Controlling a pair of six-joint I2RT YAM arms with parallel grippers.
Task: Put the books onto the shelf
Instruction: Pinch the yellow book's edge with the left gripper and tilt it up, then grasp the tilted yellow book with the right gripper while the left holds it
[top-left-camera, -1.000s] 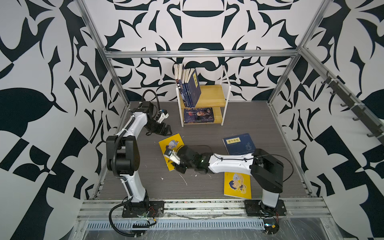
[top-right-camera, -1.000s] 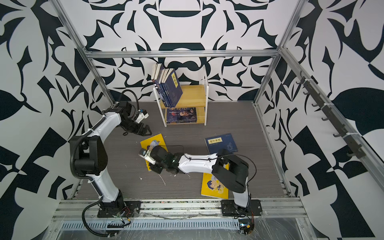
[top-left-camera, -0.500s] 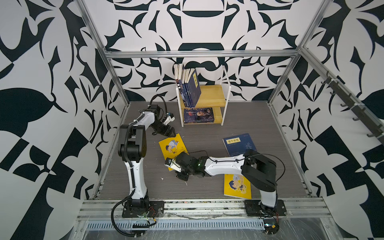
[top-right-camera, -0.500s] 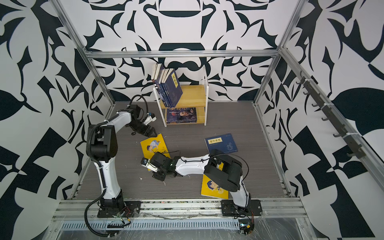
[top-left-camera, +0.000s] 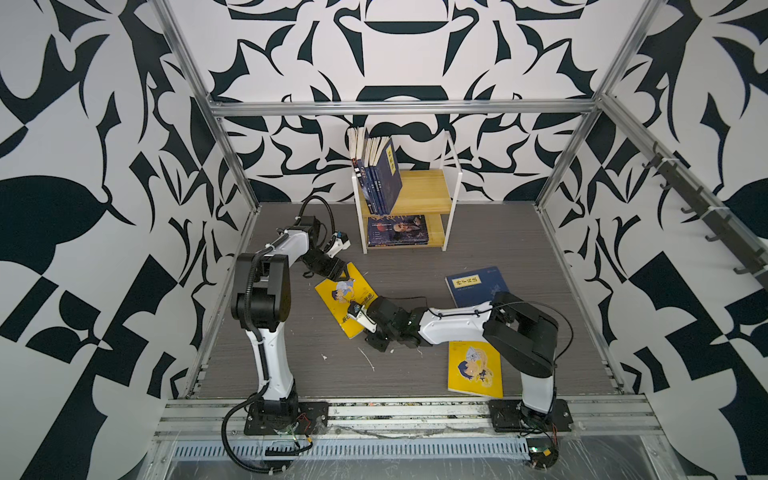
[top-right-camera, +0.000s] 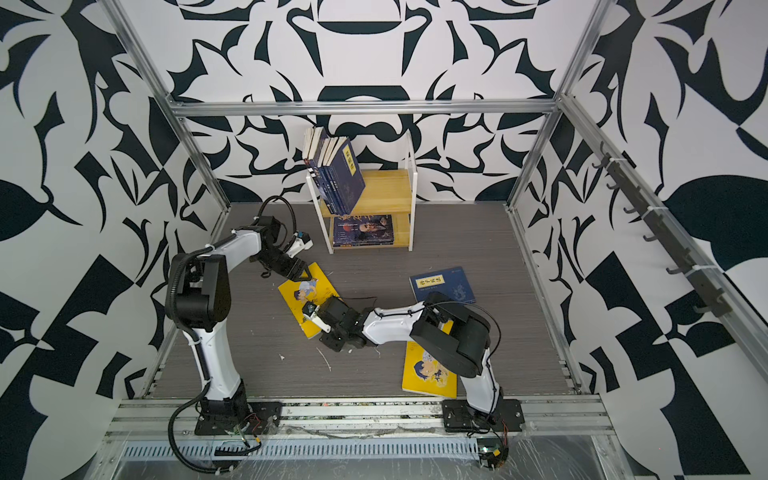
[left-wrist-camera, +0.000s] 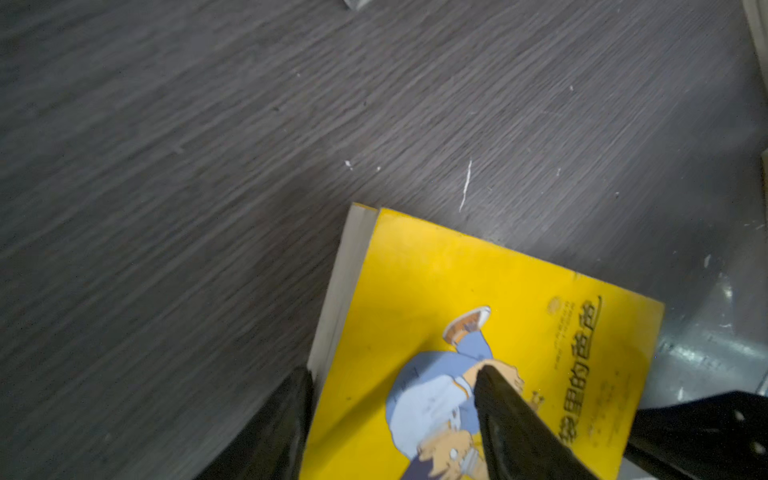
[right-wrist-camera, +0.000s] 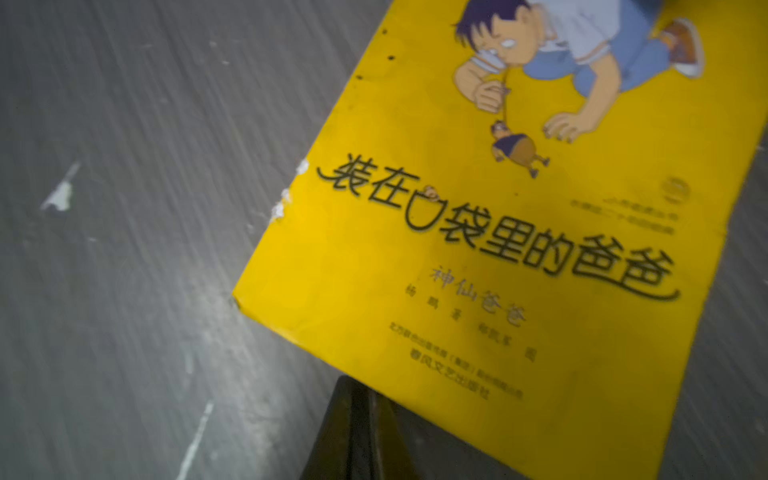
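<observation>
- The yellow cartoon book (top-left-camera: 338, 297) lies flat and cover up on the bench (top-left-camera: 519, 249). Its long axis runs from 11 o'clock to 5 o'clock in both top views. The shelf (top-left-camera: 419, 191) stands toward 1 o'clock from it.
- The left fingers (left-wrist-camera: 282, 428) are at the book's 11 o'clock end, moderately apart. One is down beside the page edge and one is over the cover, so the corner lies between them, not yet clamped.
- The right fingers (right-wrist-camera: 353, 428) are pressed together with their tips just at the book's 5 o'clock end. Nothing shows between them, so they look like a stop rather than a grip.
- In my judgement the left arm is nearer to a hold, and the lift turns on that corner pinch.
- The cover reads 装在口袋里的爸爸, with the subtitle 神仙爸爸 and the publisher line 春风文艺出版社. The smaller lines are blurred.
- The navy book (top-left-camera: 476, 286), at 3 o'clock from the yellow one, has a yellow label too small to read surely. A second yellow book (top-left-camera: 473, 370) lies at 5 o'clock.
</observation>
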